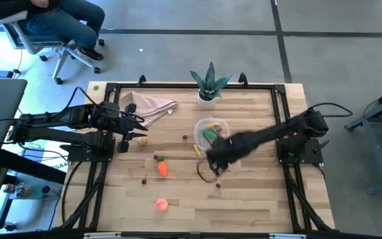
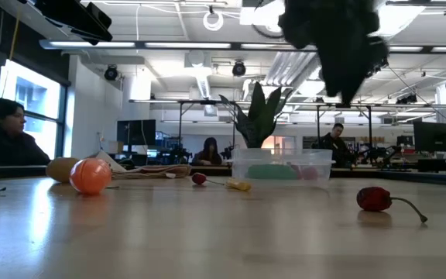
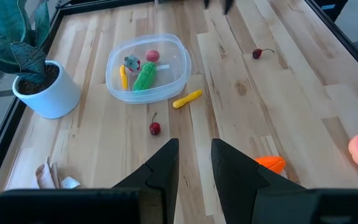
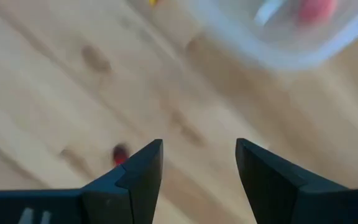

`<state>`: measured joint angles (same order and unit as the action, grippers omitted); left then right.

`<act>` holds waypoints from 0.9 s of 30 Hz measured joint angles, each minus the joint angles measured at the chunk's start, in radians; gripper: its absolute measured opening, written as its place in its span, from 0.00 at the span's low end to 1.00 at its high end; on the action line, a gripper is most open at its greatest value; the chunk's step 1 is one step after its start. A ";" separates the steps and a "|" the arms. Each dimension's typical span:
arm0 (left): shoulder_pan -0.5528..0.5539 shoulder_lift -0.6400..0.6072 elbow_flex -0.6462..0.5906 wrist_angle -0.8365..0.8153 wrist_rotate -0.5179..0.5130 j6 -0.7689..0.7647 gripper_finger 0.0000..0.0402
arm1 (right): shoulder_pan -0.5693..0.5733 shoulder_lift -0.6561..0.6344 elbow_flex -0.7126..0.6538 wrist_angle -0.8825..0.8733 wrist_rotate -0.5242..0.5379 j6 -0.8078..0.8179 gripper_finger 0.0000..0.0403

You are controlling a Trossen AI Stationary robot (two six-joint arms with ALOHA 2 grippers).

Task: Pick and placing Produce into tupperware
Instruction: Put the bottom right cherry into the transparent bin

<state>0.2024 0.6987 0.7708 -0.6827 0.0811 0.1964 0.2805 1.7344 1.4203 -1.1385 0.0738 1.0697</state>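
Your right gripper [image 4: 197, 162] hangs over the table with its fingers about half open and nothing between them.

It floats just beside the tupperware [image 1: 212, 126], on the side away from the plant [image 1: 209, 85]. A tiny red piece [image 4: 120, 154] lies on the wood near one of its fingers. The tupperware sits in the middle of the table, close to the white plant pot [image 3: 47, 91]. Inside it you can see a green pod [image 3: 145, 77], a yellow strip [image 3: 123, 76] and a red piece [image 3: 152, 56]. Another yellow strip [image 3: 187, 99] and a cherry [image 3: 155, 127] lie just outside it. The orange carrot [image 1: 162, 168] and the peach [image 1: 161, 204] lie farther off. Your left gripper [image 3: 194, 163] waits at the left edge by the cloth [image 1: 150, 106], fingers nearly together, holding nothing. Only a few letters can be read, at the left edge.
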 joint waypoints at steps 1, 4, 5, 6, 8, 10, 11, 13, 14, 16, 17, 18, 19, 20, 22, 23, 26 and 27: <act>0.000 0.000 0.000 0.000 0.000 0.000 0.21 | 0.033 0.000 -0.009 0.011 0.003 0.062 0.48; 0.000 0.000 0.000 0.000 0.000 0.000 0.21 | 0.119 0.000 -0.047 0.105 0.004 0.220 0.48; 0.000 0.000 0.000 0.000 0.000 0.000 0.21 | 0.143 0.000 -0.065 0.148 0.004 0.248 0.48; 0.000 0.000 0.000 0.000 0.000 0.000 0.21 | 0.162 0.000 -0.083 0.194 0.004 0.266 0.48; 0.000 0.000 0.000 0.000 0.000 0.000 0.21 | 0.186 0.000 -0.122 0.304 0.005 0.277 0.48; 0.000 0.000 0.000 0.000 0.000 0.000 0.21 | 0.197 0.000 -0.160 0.397 0.008 0.277 0.48; 0.000 0.000 0.000 0.000 0.000 0.000 0.21 | 0.198 0.000 -0.176 0.422 0.017 0.277 0.48; 0.000 0.000 0.000 0.000 0.000 0.000 0.21 | 0.193 0.000 -0.204 0.452 0.036 0.283 0.48; 0.000 0.000 0.000 0.000 0.000 0.000 0.21 | 0.187 0.000 -0.219 0.456 0.040 0.285 0.48; 0.000 0.000 0.000 0.000 0.000 0.000 0.21 | 0.177 0.000 -0.241 0.448 0.030 0.292 0.48; 0.000 0.000 0.000 0.000 0.000 0.000 0.21 | 0.173 0.000 -0.249 0.451 0.021 0.292 0.48; 0.000 0.000 0.000 0.000 0.000 0.000 0.21 | 0.169 0.000 -0.258 0.461 0.019 0.293 0.48; 0.000 0.000 0.000 0.000 0.000 0.000 0.21 | 0.168 0.000 -0.263 0.464 0.019 0.293 0.48; 0.000 0.000 0.000 0.000 0.000 0.000 0.21 | 0.169 0.000 -0.266 0.468 0.021 0.293 0.48; 0.000 0.000 0.000 0.000 0.000 0.000 0.21 | 0.169 0.000 -0.266 0.478 0.024 0.295 0.48; 0.000 0.000 0.000 0.000 0.000 0.000 0.21 | 0.172 0.002 -0.266 0.486 0.024 0.295 0.48; 0.000 0.000 0.000 0.000 0.000 0.000 0.21 | 0.180 0.022 -0.266 0.503 0.022 0.301 0.48; 0.000 0.000 0.000 0.000 0.000 0.000 0.21 | 0.183 0.035 -0.266 0.518 0.018 0.303 0.48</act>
<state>0.2024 0.6988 0.7712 -0.6827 0.0811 0.1965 0.4634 1.7694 1.1545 -0.6206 0.0922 1.3724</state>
